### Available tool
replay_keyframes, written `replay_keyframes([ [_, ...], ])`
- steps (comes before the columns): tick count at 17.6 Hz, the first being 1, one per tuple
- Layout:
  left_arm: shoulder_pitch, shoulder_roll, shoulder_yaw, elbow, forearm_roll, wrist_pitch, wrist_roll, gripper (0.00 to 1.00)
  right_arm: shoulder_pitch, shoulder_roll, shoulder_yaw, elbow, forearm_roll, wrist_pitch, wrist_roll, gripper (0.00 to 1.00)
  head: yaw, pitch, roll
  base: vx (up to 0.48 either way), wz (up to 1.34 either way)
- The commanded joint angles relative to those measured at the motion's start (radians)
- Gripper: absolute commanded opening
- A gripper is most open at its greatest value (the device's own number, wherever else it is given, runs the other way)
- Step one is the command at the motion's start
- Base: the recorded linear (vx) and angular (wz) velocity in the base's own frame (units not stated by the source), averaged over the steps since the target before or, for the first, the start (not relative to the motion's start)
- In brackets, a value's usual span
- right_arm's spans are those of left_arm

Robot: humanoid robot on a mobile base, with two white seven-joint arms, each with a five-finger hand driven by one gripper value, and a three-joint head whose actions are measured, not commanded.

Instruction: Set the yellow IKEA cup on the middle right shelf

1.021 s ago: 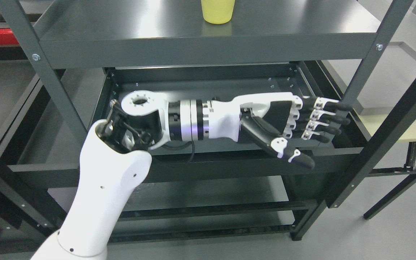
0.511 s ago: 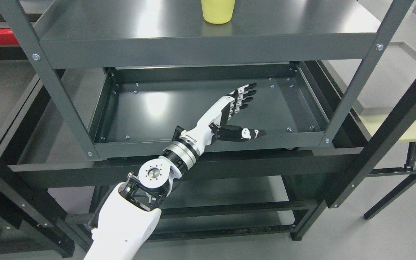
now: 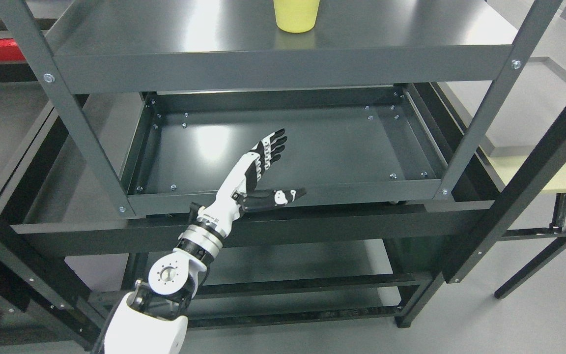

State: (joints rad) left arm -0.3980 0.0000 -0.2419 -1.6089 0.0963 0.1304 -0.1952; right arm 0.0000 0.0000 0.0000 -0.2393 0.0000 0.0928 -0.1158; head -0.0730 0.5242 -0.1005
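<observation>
Standing on a grey floor (image 3: 523, 314), a dark metal rack (image 3: 283, 66) is filling the view. Its upper shelf (image 3: 165, 29) is carrying the yellow cup (image 3: 296, 14), upright near the front; the tray shelf (image 3: 342, 147) below is lying bare. The left robot hand (image 3: 258, 169) is hovering at that tray's front lip, fingers spread, holding nothing.
</observation>
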Motion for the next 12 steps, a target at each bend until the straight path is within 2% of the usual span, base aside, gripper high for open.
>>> replay_keyframes([
  [1,0.14,0.017,0.28,-0.166,-0.018,-0.024,-0.009,0.99,0.014,-0.017,0.017,0.0,-0.025,0.001,-0.001,0.99,0.0,0.0,0.0,0.0,0.0],
  [12,0.133,0.017,0.323,-0.163,-0.021,-0.023,-0.006,0.99,0.014,-0.017,0.017,0.0,-0.025,0.001,-0.001,0.99,0.0,0.0,0.0,0.0,0.0],
])
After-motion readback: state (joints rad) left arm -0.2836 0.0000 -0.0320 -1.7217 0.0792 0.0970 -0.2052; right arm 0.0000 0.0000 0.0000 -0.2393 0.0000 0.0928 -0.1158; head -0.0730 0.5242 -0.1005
